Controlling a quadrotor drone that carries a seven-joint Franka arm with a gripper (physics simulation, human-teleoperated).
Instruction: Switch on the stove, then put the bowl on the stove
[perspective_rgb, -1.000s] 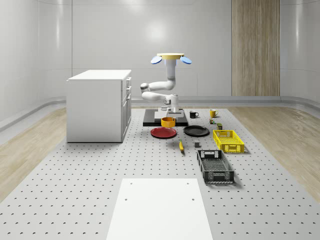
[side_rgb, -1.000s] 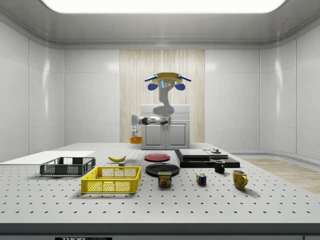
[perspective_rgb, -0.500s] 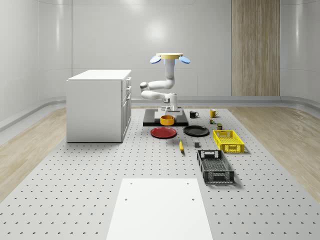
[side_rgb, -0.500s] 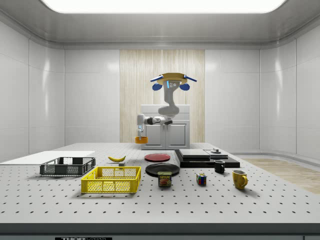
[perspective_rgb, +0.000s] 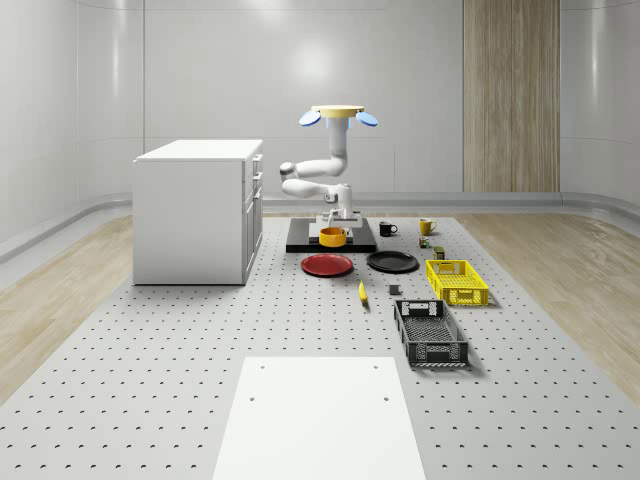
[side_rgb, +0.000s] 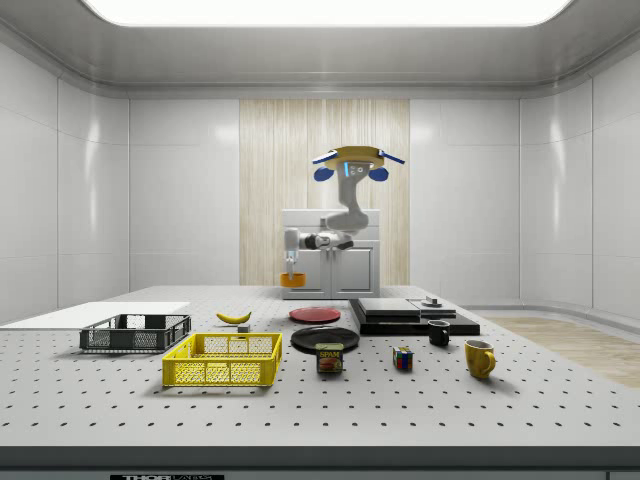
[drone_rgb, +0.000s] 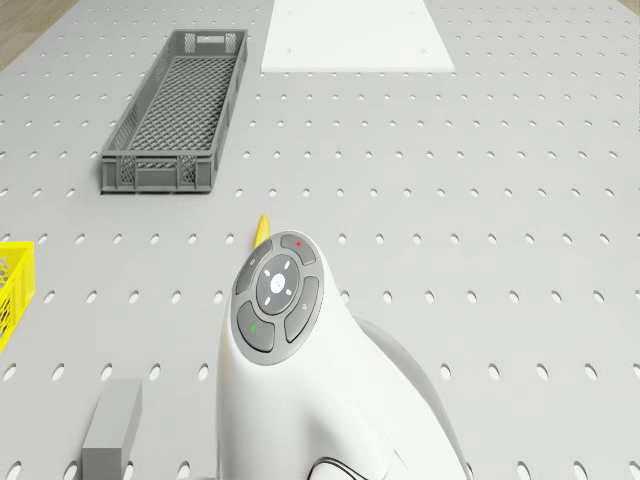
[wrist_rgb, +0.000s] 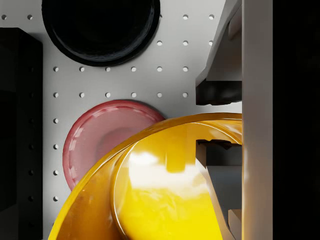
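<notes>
Whole-scene view, drone: the yellow-topped quadrotor drone with blue rotors (perspective_rgb: 337, 115) hovers above the far part of the perforated grey bench (perspective_rgb: 150, 350), over the flat black stove (perspective_rgb: 360, 241), just beside the tall white cabinet (perspective_rgb: 195, 210).
Arm: the white jointed arm (perspective_rgb: 315, 183) hangs from the drone, folds toward the cabinet and then points down.
Gripper: the two-finger gripper (perspective_rgb: 333, 226) points down short of the stove, about over the red plate; in the wrist view one finger sits outside the bowl's wall and the other finger (wrist_rgb: 216, 172) inside it, so the claw is clamped on the rim.
Bowl: the glossy orange-yellow bowl (perspective_rgb: 332, 237) hangs upright from the gripper, lifted clear of the bench; in the side view the bowl (side_rgb: 292, 281) is above the red plate, short of the stove (side_rgb: 410, 315).
Below the bowl, wrist view: the round red plate (wrist_rgb: 102, 137) lies under it, with the round black plate (wrist_rgb: 100, 27) beside that and the stove's dark edge (wrist_rgb: 17, 115) along one side.
Bench, near side: a yellow mesh basket (perspective_rgb: 456, 281), a dark grey mesh crate (perspective_rgb: 430, 333), a yellow banana (perspective_rgb: 363, 291) and a flat white board (perspective_rgb: 318, 415) at the near edge.
Bench, far side: a black mug (perspective_rgb: 386, 229) and a yellow mug (perspective_rgb: 426, 226) stand beyond the black plate.
</notes>
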